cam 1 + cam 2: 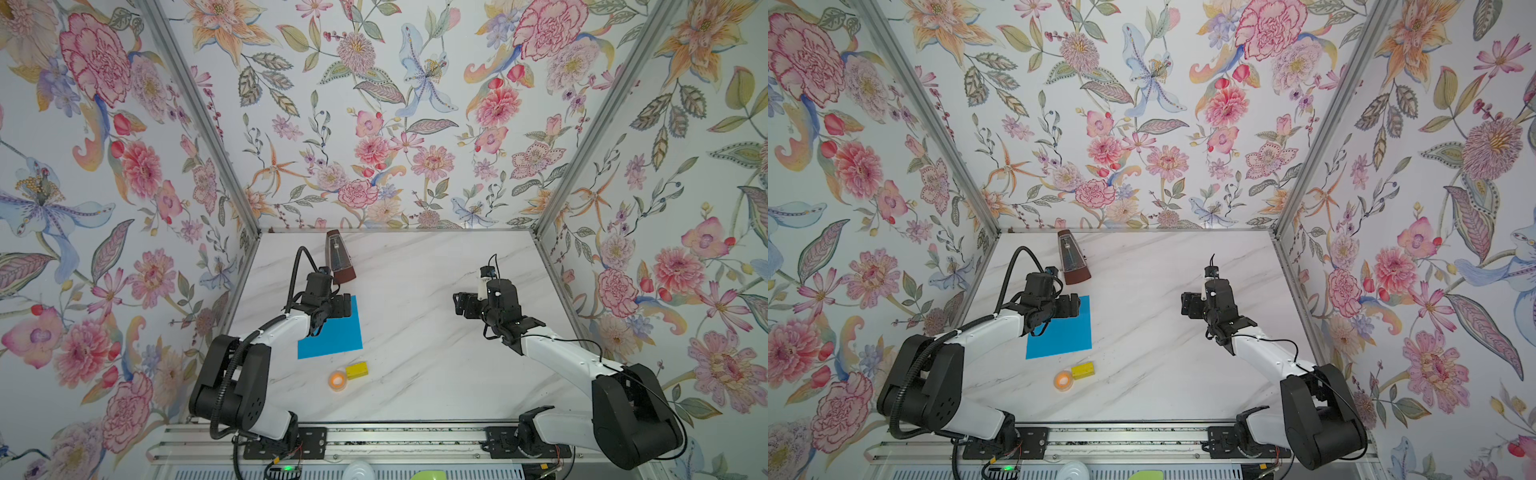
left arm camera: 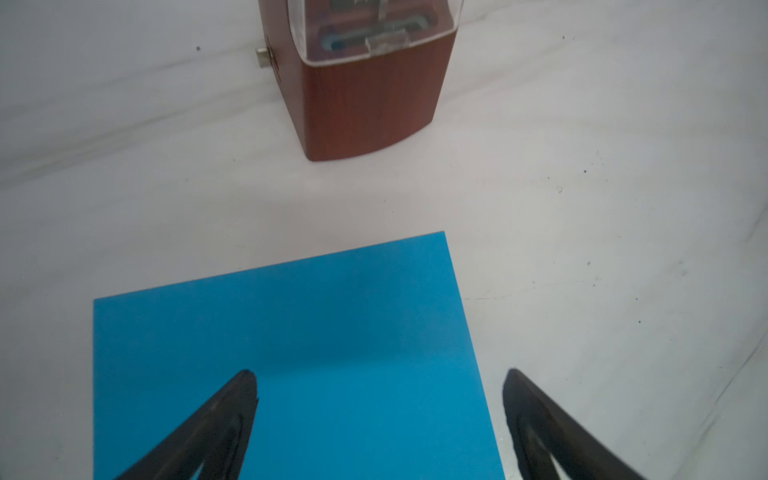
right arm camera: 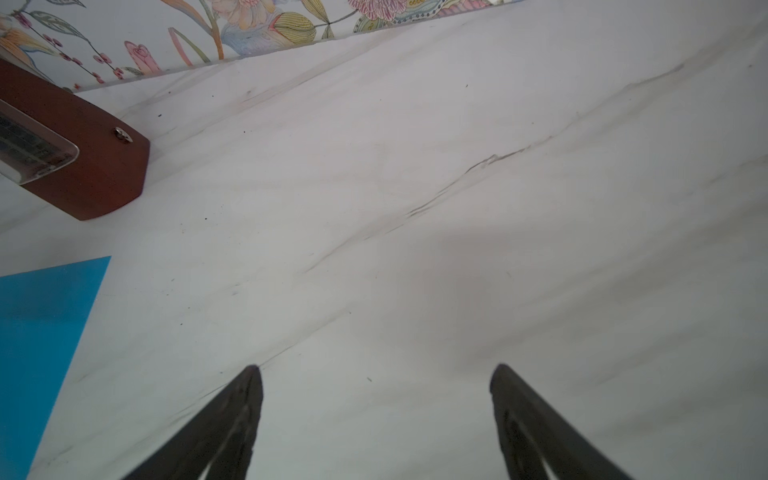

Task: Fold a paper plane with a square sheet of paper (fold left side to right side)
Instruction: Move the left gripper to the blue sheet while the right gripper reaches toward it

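Where the white, grey-veined marble tabletop (image 1: 415, 374) meets walls of floral wallpaper (image 1: 374, 124), the square sheet of paper (image 1: 336, 336) lies flat and unfolded on the left half. A brown metronome (image 1: 340, 259) stands behind it, with a yellow block (image 1: 356, 370) and an orange tape roll (image 1: 337, 380) in front. The left gripper (image 2: 379, 374) hangs over the sheet, jaws wide apart and empty. The right gripper (image 3: 376, 368) is likewise spread over bare marble, well apart from the paper.

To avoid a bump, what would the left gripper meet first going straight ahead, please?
Probably the square sheet of paper lying under the left gripper; the metronome stands beyond it, though the tilt is unclear.
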